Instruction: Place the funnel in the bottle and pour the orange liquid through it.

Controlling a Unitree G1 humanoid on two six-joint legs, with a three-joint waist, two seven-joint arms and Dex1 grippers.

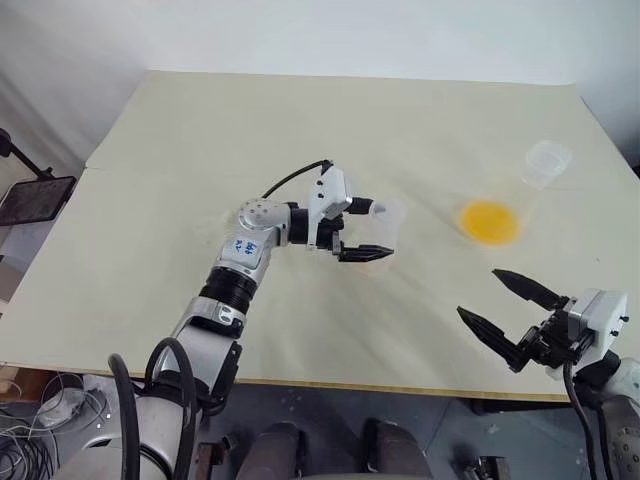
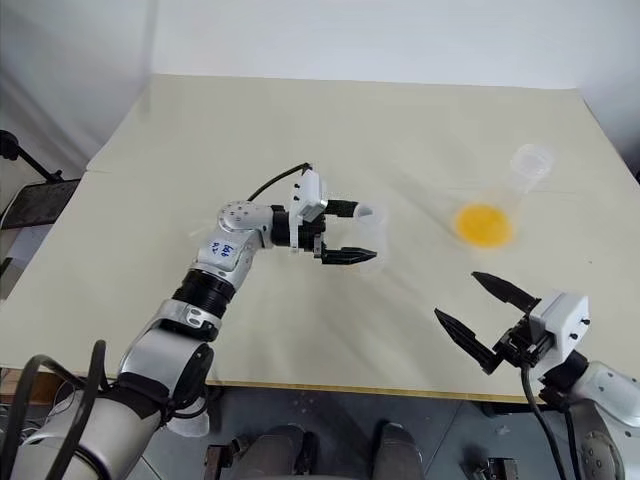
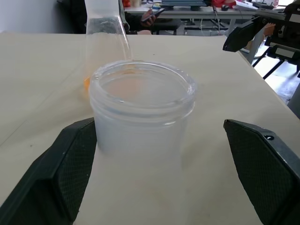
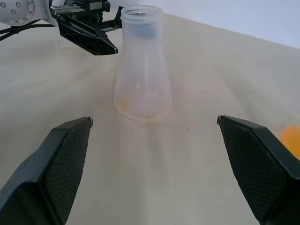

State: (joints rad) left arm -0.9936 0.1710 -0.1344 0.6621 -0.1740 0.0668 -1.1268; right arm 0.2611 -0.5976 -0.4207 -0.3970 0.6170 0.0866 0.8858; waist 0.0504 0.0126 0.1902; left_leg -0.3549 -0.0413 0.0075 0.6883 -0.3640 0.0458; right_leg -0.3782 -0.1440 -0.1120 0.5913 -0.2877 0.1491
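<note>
Left gripper (image 1: 371, 231) standing wide around the bottle (image 1: 385, 232) mid-table; right gripper (image 1: 504, 309) gaping empty near the front edge.

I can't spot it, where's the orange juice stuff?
The orange liquid pools in a clear flask on the table's right side, beyond the right gripper.

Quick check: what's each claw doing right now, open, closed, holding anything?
Left claw: open, fingers either side of the bottle, not gripping it.
Right claw: open, holding nothing.
</note>
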